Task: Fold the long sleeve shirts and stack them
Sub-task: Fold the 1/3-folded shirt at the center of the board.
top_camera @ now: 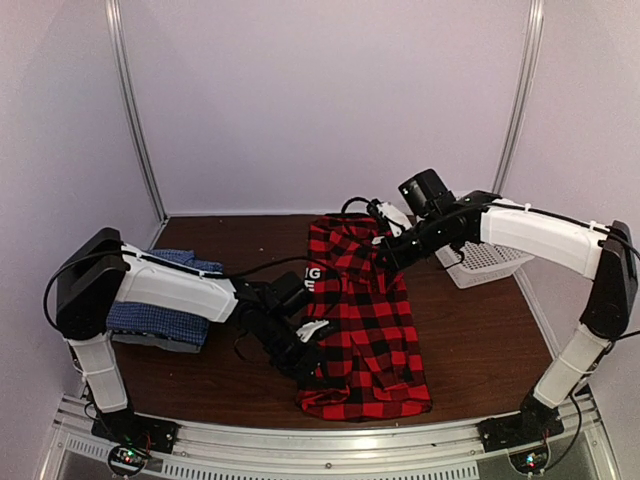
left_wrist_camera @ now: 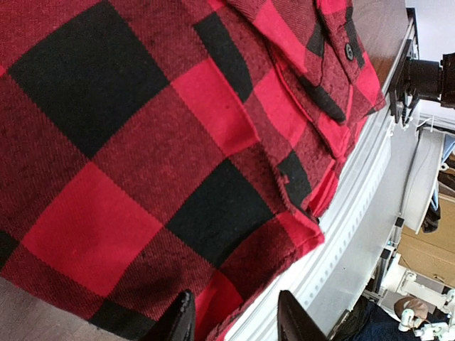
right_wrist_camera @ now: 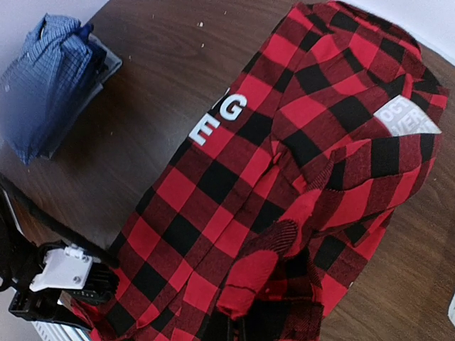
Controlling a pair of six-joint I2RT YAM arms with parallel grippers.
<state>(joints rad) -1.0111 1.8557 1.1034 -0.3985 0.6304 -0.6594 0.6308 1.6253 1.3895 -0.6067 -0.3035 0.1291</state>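
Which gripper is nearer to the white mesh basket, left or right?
Right. The right gripper is at the far edge of the plaid shirt, not far from the basket; the left gripper is at its near left edge, much farther away.

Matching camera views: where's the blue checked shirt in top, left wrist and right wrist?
Top external: blue checked shirt at far left, mid-height, partly hidden.
Left wrist: not in view.
Right wrist: upper left corner.
Shared landmark: red plaid shirt, seen in all three.

White mesh basket (top_camera: 487,262) at right edge of brown table (top_camera: 480,330), pale walls (top_camera: 330,100) behind
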